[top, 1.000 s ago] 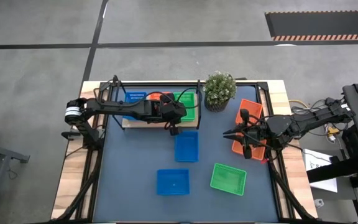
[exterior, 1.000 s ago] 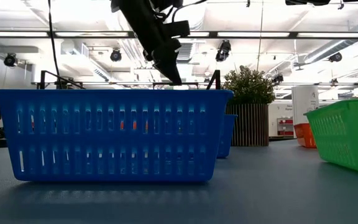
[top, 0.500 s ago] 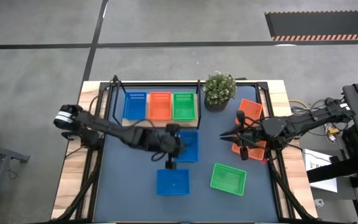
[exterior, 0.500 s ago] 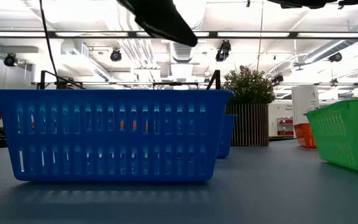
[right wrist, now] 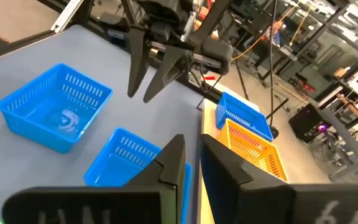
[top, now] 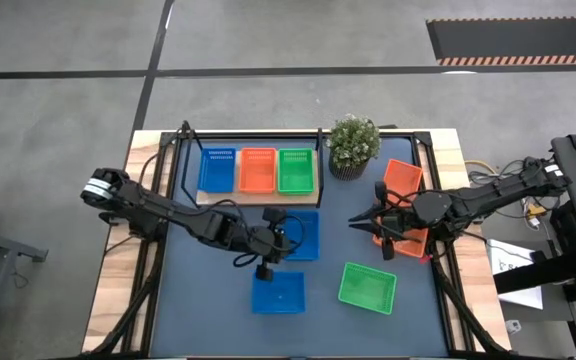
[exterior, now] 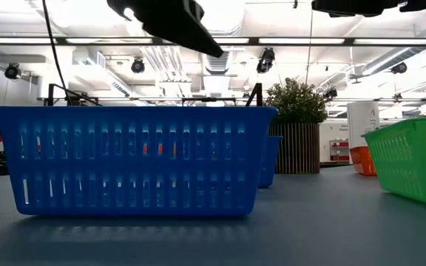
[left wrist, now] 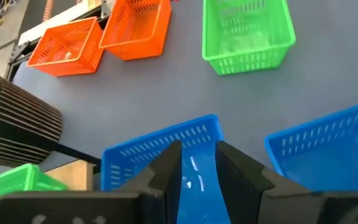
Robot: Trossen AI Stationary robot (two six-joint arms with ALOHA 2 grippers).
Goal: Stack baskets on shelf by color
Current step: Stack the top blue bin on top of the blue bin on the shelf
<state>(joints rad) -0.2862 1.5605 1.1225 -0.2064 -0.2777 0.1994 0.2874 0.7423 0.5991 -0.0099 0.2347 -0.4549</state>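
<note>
My left tool [top: 266,262], jaws spread and empty, has swung down-frame from the shelf [top: 258,193] toward the loose blue baskets [top: 279,292].

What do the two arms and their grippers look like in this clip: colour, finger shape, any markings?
Both arms are slim, dark and jointed. The left arm has a pale silver-white collar near its base. The left gripper and right gripper each end in two black, tapering, blade-like fingers. No markings can be made out.
</note>
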